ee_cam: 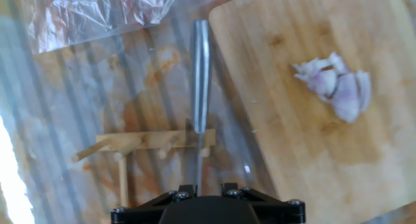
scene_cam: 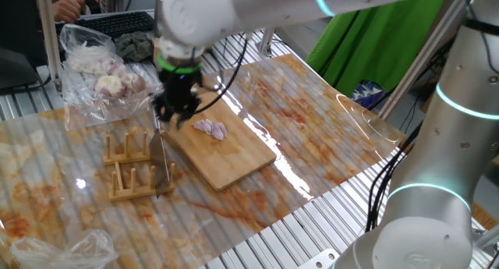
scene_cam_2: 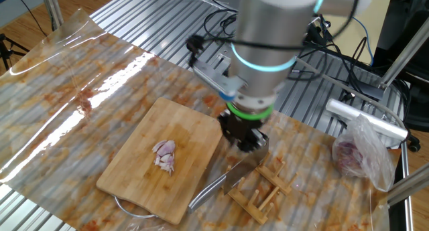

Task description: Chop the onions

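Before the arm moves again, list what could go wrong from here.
1. The knife lies across the wooden rack, its handle reaching toward the cutting board; lifting it could drag or tip the rack.
2. The onions lie loose on the board and may skid under the blade.
3. The fingers are not holding the knife; it might slip when gripped.

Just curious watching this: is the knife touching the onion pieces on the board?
Apart. The hand view shows the knife lying beside the board, with bare wood between it and the onion pieces.

A lab: green screen (scene_cam: 366, 43), keyboard (scene_cam: 117, 23), loose cables (scene_cam_2: 335, 43) around a slatted metal table (scene_cam_2: 154, 10).
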`<state>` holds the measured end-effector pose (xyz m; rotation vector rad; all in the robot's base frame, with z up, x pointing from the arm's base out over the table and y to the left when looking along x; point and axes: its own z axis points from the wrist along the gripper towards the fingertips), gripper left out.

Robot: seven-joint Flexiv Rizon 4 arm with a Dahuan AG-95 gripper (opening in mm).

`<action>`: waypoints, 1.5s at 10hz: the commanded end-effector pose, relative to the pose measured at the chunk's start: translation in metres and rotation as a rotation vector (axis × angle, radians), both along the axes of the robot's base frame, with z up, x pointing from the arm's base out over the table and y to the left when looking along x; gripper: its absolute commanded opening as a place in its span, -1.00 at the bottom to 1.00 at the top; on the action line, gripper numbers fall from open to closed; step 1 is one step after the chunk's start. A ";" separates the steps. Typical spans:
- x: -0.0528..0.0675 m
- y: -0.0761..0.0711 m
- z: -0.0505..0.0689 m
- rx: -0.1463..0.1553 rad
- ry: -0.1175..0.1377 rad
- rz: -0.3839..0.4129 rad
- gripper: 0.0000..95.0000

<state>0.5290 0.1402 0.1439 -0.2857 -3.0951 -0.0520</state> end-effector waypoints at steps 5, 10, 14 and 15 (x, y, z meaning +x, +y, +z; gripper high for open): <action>0.009 -0.061 0.007 -0.026 -0.056 0.170 -0.60; 0.023 -0.076 0.002 -0.017 -0.059 0.237 -0.60; 0.023 -0.076 0.003 -0.007 -0.018 0.250 -1.00; 0.024 -0.076 0.003 -0.008 -0.018 0.250 -1.00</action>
